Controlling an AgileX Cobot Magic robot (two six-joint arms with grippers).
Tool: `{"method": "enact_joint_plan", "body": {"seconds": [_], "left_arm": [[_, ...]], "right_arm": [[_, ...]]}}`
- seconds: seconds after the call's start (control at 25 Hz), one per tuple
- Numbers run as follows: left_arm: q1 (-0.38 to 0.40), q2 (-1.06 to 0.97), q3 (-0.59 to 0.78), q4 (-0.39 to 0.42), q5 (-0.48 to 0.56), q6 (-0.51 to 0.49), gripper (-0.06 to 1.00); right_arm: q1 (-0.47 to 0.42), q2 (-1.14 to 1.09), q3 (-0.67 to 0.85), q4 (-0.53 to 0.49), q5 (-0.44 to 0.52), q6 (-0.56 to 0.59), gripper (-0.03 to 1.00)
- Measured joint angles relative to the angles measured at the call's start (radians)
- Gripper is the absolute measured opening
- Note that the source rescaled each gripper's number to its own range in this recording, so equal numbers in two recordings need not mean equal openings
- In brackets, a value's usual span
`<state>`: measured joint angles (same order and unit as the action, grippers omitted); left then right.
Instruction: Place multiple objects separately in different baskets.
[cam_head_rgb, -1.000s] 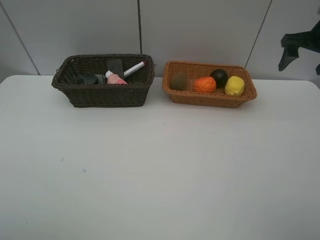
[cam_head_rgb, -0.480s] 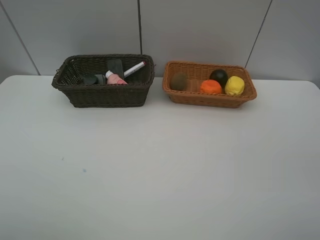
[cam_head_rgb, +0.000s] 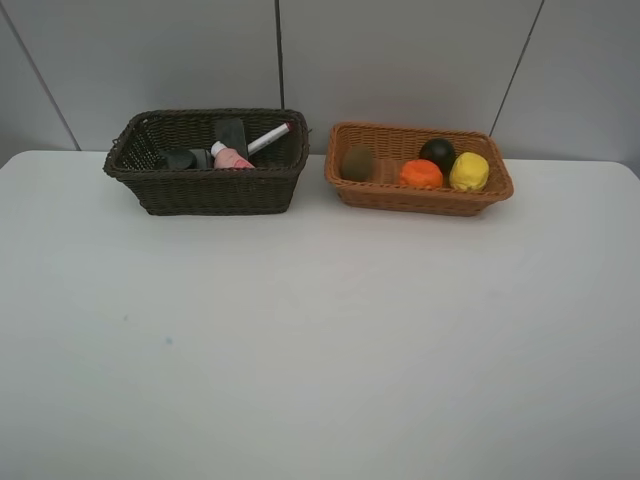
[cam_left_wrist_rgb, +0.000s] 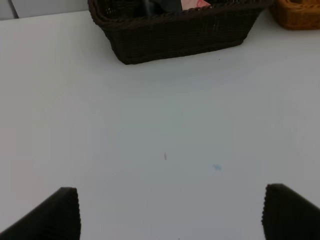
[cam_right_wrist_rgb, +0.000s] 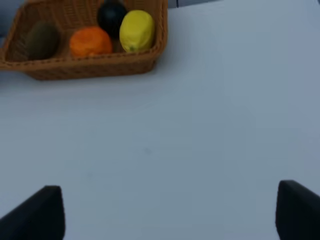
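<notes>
Both grippers — left, right — gape wide over the bare table.

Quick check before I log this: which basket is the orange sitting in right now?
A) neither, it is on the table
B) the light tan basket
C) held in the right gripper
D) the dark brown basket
B: the orange lies inside the light tan basket, between the kiwi and the lemon, and the right gripper is open and holds nothing.
</notes>
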<state>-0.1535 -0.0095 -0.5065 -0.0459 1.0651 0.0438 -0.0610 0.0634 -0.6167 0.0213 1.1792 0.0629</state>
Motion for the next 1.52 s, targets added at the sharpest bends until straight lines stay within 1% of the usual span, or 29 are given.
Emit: {"method": "enact_joint_plan", "body": {"seconds": [0.08, 0.24, 0.36, 0.52, 0.6, 1.52], "left_arm": [[0.0, 0.0, 0.0, 0.0, 0.0, 0.0, 0.95], [0.0, 0.0, 0.0, 0.0, 0.0, 0.0, 0.95], [0.0, 0.0, 0.0, 0.0, 0.0, 0.0, 0.95], [0.0, 0.0, 0.0, 0.0, 0.0, 0.0, 0.95], [0.0, 0.0, 0.0, 0.0, 0.0, 0.0, 0.95], [0.0, 0.0, 0.0, 0.0, 0.0, 0.0, 0.95]], "right_arm": [[0.0, -0.058, 0.024, 0.001, 0.019, 0.0, 1.0], [0.008, -0.066, 0.05, 0.015, 0.033, -0.006, 1.0], [0.009, -0.066, 0.052, 0.019, 0.007, -0.009, 1.0], [0.01, -0.066, 0.085, 0.023, -0.085, -0.016, 1.0], [0.01, -0.066, 0.094, 0.024, -0.1, -0.016, 1.0], [0.01, -0.066, 0.097, 0.024, -0.11, -0.016, 1.0]]}}
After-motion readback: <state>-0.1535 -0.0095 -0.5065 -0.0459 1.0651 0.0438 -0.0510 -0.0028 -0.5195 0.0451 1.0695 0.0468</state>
